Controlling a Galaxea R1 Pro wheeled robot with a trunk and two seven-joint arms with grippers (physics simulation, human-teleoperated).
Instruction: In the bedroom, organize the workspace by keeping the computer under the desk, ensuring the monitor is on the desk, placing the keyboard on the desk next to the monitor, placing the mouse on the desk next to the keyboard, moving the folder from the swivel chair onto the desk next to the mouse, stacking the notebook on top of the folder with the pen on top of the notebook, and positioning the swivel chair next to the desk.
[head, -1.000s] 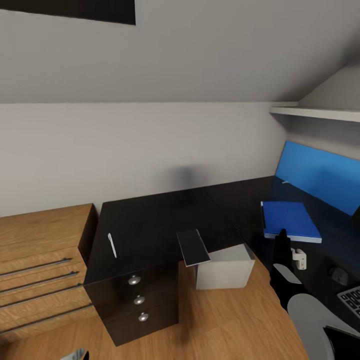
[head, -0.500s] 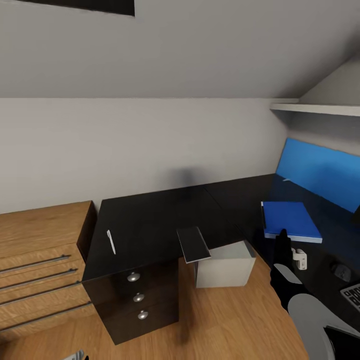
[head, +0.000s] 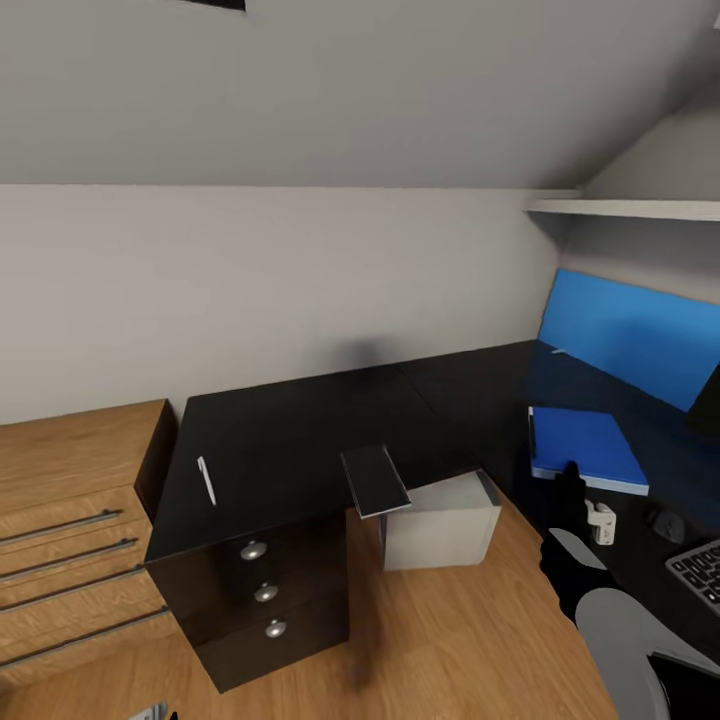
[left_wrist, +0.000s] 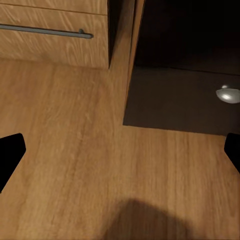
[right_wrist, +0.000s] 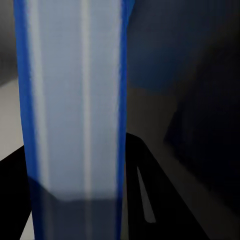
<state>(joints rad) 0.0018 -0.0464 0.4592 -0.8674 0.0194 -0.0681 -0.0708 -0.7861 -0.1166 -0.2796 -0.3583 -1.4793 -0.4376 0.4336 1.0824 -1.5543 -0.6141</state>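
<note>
Three silver round knobs sit one under another on the dark drawer unit (head: 262, 590) of the desk (head: 300, 420), whose L-shaped top is matte black and smooth. On this top we see the pen (head: 206, 480), a thin pale stick, lying near the left edge. The notebook (head: 374, 480) is a flat dark grey rectangle and it hangs partly over the desk's front edge, above the computer (head: 440, 522), a plain pale grey box standing on the wood plank floor (head: 450, 640) under the desk. On the right wing lies the folder (head: 585, 448), bright blue and flat, and nearer to us the small black mouse (head: 664, 522) and a corner of the keyboard (head: 700, 572).

Our right arm rises from the lower right, and the right gripper (head: 568, 485) points upward just before the folder; we cannot tell if it is open or closed. The left gripper (left_wrist: 120, 155) hangs low over the floor with its fingertips (left_wrist: 10, 152) wide apart, holding nothing, near the drawer unit and the light wooden cabinet (head: 70, 500).
</note>
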